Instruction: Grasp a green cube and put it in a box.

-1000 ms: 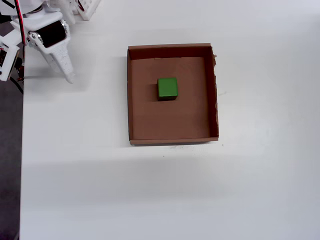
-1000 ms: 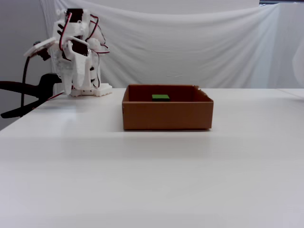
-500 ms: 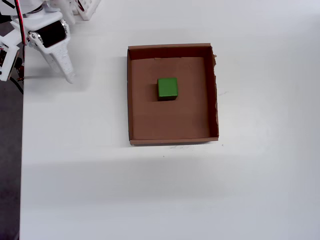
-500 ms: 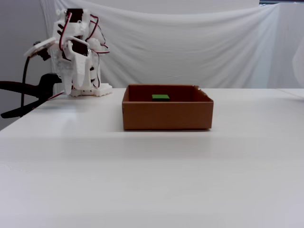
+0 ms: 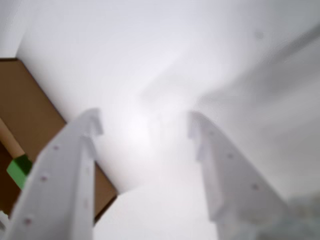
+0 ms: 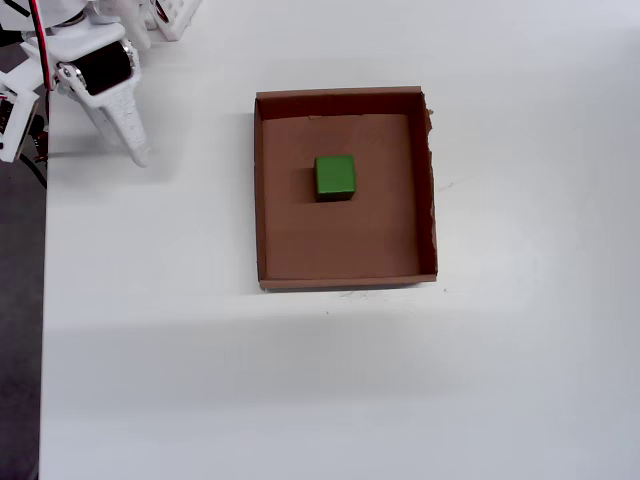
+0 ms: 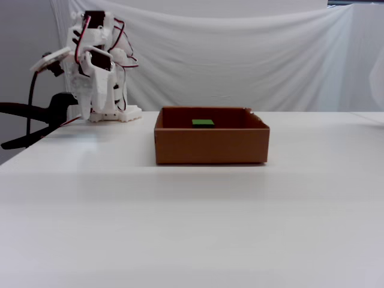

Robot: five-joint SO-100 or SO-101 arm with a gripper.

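The green cube (image 6: 335, 176) lies inside the box (image 6: 345, 95), a little above the centre of its floor in the overhead view. In the fixed view only the cube's top (image 7: 203, 123) shows above the box's front wall (image 7: 210, 147). My gripper (image 6: 138, 155) hangs at the table's far left, well apart from the box, with the arm folded back over its base. In the wrist view my gripper (image 5: 144, 122) is open with nothing between its white fingers. That view also shows a corner of the box (image 5: 30, 110) and a bit of the cube (image 5: 19, 170) at the left edge.
The white table's left edge (image 6: 42, 300) runs just beside the arm. A black clamp (image 7: 36, 117) sticks out at the left in the fixed view. The arm's white base (image 6: 170, 15) stands at the top left. A white cloth hangs behind the table.
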